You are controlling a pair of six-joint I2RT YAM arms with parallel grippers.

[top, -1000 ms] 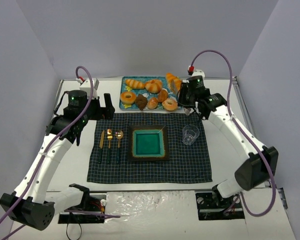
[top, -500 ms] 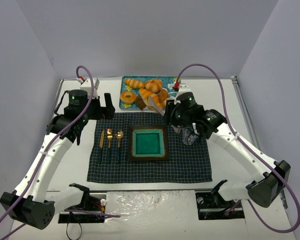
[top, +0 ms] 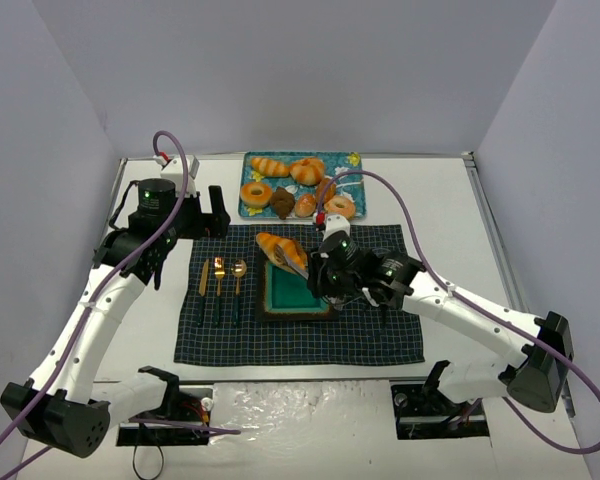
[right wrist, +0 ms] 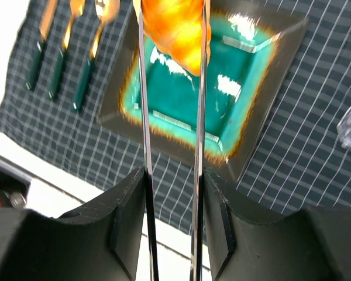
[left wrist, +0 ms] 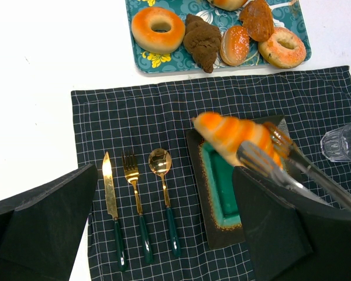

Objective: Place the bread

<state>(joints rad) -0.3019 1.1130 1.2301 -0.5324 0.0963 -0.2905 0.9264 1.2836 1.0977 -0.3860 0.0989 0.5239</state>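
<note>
While the right gripper (top: 292,258) pinches the bread (top: 277,246) with long, thin metal tongs, the ridged, glossy golden-orange roll hangs above the far-left corner of the square plate (right wrist: 284,41), teal-glazed with a dark rim, on a checked cloth placemat (top: 370,335). The step looks like the final carry; the next move likely calls for lowering the roll into the shallow well and gently releasing it. The left gripper (top: 212,213) hovers wide open and empty

Plain lavender-grey walls (top: 280,70) boxing in three sides — white table (top: 450,200) below, evenly lit, shadows soft.
</note>
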